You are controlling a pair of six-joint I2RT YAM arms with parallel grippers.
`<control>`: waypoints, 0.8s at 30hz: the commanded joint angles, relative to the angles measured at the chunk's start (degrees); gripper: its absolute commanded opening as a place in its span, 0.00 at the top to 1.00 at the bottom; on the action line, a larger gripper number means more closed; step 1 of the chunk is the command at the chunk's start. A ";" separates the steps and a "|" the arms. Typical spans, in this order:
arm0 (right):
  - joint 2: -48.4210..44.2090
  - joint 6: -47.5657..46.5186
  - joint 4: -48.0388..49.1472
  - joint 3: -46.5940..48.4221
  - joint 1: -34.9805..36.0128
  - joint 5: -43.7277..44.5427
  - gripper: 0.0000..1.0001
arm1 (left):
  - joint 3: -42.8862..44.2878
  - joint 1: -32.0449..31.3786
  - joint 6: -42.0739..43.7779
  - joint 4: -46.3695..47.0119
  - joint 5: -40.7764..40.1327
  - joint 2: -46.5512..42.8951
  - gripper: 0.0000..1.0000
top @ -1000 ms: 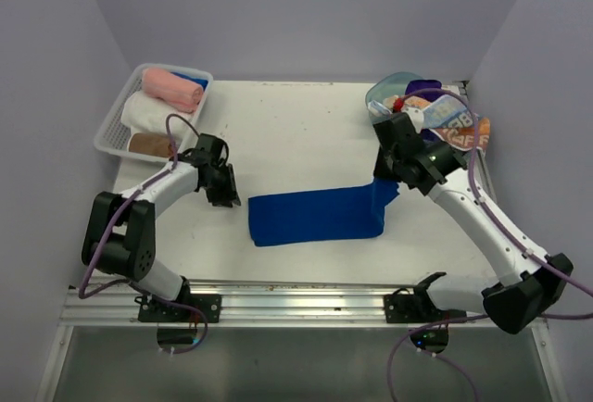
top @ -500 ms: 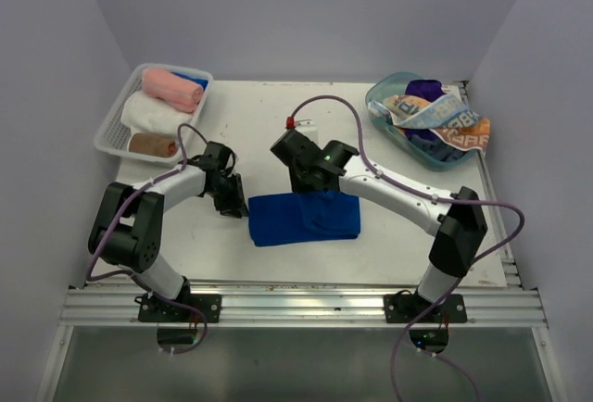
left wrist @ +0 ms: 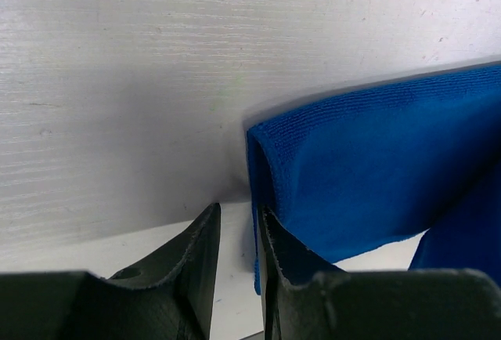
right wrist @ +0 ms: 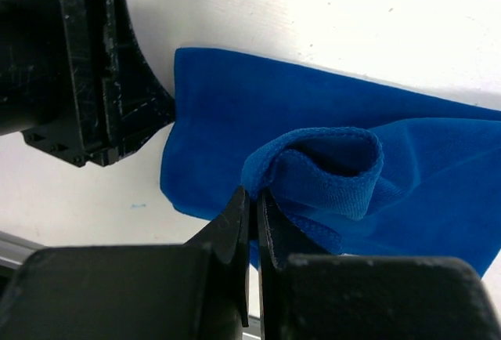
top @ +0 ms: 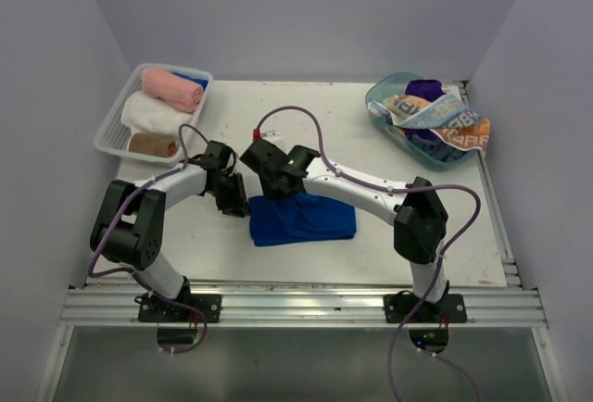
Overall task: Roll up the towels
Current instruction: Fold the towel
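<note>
A royal blue towel (top: 310,221) lies on the white table, doubled over on itself. My right gripper (top: 275,189) is over its upper left part. In the right wrist view this gripper (right wrist: 252,193) is shut on a curled hem of the blue towel (right wrist: 235,105), lifted above the flat layer. My left gripper (top: 236,203) sits at the towel's left edge. In the left wrist view its jaws (left wrist: 239,213) stand a little apart with bare table between them, and the blue towel's (left wrist: 376,160) folded corner runs along the right finger's inner side.
A white mesh basket (top: 111,124) at the back left holds rolled pink (top: 171,87), white (top: 148,113) and brown (top: 153,145) towels. A clear teal tub (top: 389,96) at the back right holds a printed towel (top: 449,124) and a purple one (top: 424,90).
My right arm swept from the table's right side to the left, carrying the blue towel's right end over the rest and folding it. My left gripper shifted slightly toward the towel's left edge.
</note>
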 commanded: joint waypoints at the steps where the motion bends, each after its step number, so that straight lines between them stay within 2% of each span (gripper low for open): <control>1: 0.16 -0.69 1.45 3.13 0.80 -1.23 1.00 | -0.45 -0.34 -0.51 1.88 -1.09 1.65 0.71; 21: 6.66 -1.04 2.06 6.47 2.21 -3.78 0.99 | -0.71 -0.34 -0.51 1.88 -1.44 1.48 0.71; 22: 7.10 -1.22 2.06 6.73 2.21 -4.21 0.81 | -0.62 -0.34 -0.42 1.01 -1.88 1.39 0.71; 24: 7.11 -1.74 1.98 7.52 2.21 -4.57 0.64 | 0.25 -0.25 0.10 -0.23 -3.46 0.60 0.71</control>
